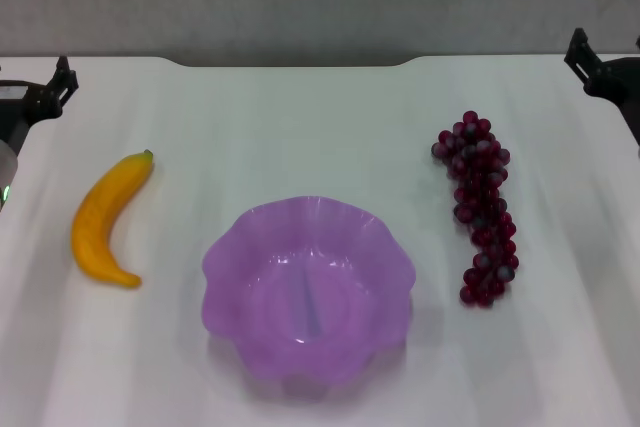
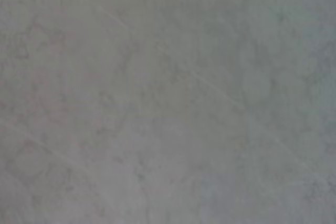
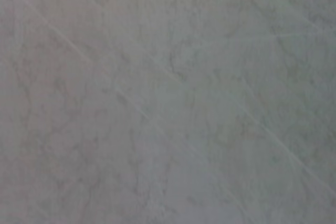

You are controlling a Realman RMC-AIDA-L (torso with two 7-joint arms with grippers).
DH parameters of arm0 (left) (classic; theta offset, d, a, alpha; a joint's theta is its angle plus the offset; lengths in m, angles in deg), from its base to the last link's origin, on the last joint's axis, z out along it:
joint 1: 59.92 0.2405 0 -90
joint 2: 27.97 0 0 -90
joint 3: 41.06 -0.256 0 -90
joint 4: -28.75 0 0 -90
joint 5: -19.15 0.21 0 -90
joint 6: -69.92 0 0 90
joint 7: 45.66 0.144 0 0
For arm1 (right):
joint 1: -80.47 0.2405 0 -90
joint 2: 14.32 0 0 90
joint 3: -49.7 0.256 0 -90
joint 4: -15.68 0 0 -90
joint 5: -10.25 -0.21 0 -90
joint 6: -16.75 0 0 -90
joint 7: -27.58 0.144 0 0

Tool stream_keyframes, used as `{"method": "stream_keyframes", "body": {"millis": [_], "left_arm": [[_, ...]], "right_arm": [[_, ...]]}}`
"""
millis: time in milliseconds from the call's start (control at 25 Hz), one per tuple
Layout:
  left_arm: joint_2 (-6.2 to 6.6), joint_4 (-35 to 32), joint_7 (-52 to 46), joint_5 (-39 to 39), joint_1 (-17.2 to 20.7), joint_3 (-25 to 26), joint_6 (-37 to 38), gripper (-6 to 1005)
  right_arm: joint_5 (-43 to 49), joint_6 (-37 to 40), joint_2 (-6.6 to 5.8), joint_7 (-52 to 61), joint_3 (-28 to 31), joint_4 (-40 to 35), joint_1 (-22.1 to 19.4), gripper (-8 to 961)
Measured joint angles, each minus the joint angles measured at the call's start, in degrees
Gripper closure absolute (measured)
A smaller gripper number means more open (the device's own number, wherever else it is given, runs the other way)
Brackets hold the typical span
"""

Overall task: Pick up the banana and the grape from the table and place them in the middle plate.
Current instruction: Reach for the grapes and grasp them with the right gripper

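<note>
Lying on the table (image 1: 300, 117) left of the middle plate (image 1: 230, 257): the banana (image 1: 105, 217), long axis running near-to-far, stem tip pointing away, nearest the left gripper (image 1: 45, 95) parked at the far left edge. Resting right of the plate: the grape (image 1: 480, 207), bunch also stretching near-to-far, closest to the right gripper (image 1: 600, 67) at the far right edge. Nothing blocking either path. Both grippers' fingers are parted. Plate sitting empty.

Head view overlooks the table (image 1: 320, 117); both wrist views face blank grey surface.
</note>
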Motion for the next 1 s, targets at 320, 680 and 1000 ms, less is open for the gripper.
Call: {"method": "stream_keyframes", "body": {"millis": [320, 680, 1000], "left_arm": [[-0.23, 0.14, 0.17, 0.30, -0.60, -0.03, 0.01, 112], [-0.22, 0.62, 0.23, 0.29, -0.63, 0.01, -0.02, 112], [-0.22, 0.70, 0.26, 0.25, -0.15, 0.00, -0.05, 112]], "right_arm": [[0.01, -0.54, 0.00, -0.04, 0.09, 1.04, 0.47, 73], [0.17, -3.73, 0.05, -0.07, -0.17, 2.19, 2.37, 75], [-0.09, -11.17, -0.14, 1.91, 0.34, 2.15, 4.35, 76]]}}
